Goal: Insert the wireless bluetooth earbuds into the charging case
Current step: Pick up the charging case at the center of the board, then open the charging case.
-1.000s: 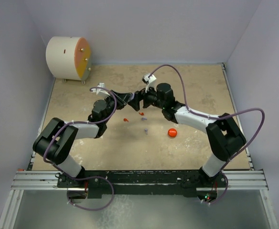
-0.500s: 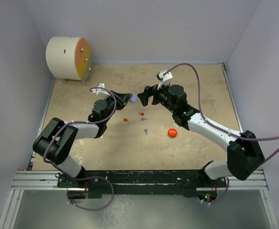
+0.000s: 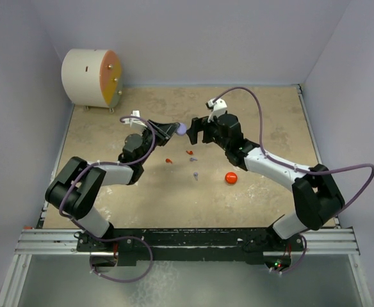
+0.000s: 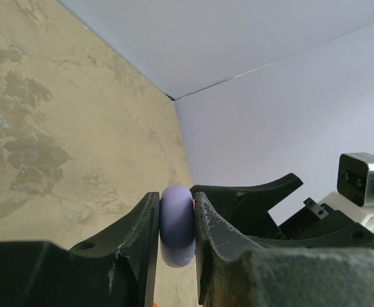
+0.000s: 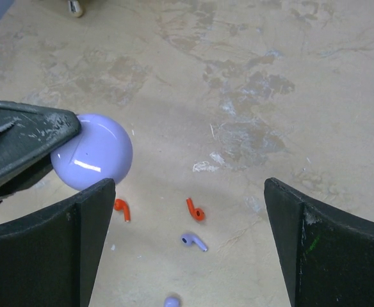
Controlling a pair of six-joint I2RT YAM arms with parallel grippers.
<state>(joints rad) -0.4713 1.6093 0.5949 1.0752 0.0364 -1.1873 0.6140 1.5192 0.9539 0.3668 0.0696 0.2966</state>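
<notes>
While left gripper [image 3: 175,129] clamps the lavender charging case [image 5: 92,152] aloft mid-frame, likely so the wide-open, empty right gripper [image 3: 194,132] can flip its lid, earbuds [image 5: 195,209] lie loose on tabletop [image 3: 270,128] just below.

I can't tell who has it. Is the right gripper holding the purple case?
No, the left gripper pinches the purple case; the right gripper stands wide open near it.

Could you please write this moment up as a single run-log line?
left gripper: shut on lavender case | right gripper: open, facing the case | red earbuds, lavender earbuds: loose on table | red case: on table, untouched
</notes>
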